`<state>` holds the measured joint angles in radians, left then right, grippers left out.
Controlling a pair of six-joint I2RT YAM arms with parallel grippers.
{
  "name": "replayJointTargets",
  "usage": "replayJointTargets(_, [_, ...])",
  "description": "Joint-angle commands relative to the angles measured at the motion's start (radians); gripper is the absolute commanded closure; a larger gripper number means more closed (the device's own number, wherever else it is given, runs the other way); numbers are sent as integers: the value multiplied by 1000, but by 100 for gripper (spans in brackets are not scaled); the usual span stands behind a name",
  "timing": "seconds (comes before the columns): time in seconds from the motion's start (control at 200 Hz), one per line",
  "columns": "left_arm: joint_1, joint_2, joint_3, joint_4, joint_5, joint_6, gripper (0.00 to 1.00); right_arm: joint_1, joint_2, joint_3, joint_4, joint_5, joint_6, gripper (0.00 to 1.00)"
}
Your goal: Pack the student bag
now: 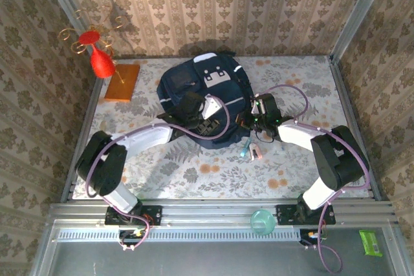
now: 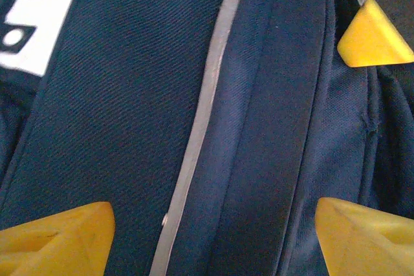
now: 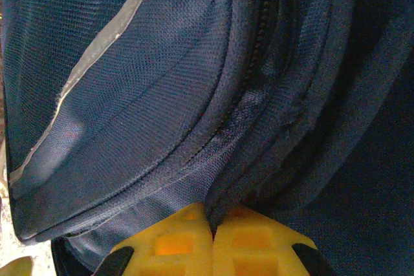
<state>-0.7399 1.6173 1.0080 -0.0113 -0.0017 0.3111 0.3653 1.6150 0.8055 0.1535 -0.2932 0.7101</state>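
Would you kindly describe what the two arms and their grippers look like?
The left arm and right arm have white links and bulky black joints. Lilac cables loop along each. The left gripper and right gripper have yellow, wedge-shaped fingers. The right gripper's fingers show moulded square recesses and black mounts behind.

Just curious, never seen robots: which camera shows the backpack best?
The top view: it takes in the whole backpack. The left wrist view gives close-up cloth and a pale stripe; the right wrist view, its zipper and a fold pinched by the right gripper.
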Motion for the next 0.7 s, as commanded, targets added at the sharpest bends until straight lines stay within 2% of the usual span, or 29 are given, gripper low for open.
replayJointTargets(0.0, [-19, 56, 65, -47, -44, 104, 18, 9, -4, 2, -22, -27, -8, 100])
replayJointTargets(0.115, [-21, 110, 116, -79, -84, 103, 21, 11, -8, -2, -22, -29, -7, 100])
replayJointTargets(0.285, [-17, 127, 158, -110, -100, 100, 36, 13, -12, 0, -38, -30, -15, 100])
replayJointTargets(0.41, [1, 95, 157, -100, -32, 73, 42, 12, -7, 2, -42, -30, -20, 100])
replayJointTargets(0.545, [26, 75, 155, -97, 21, 41, 43, 13, 4, -2, -33, -32, -18, 100])
replayJointTargets(0.695, [53, 71, 164, -105, 60, 16, 51, 13, 17, -3, -23, -38, -17, 100])
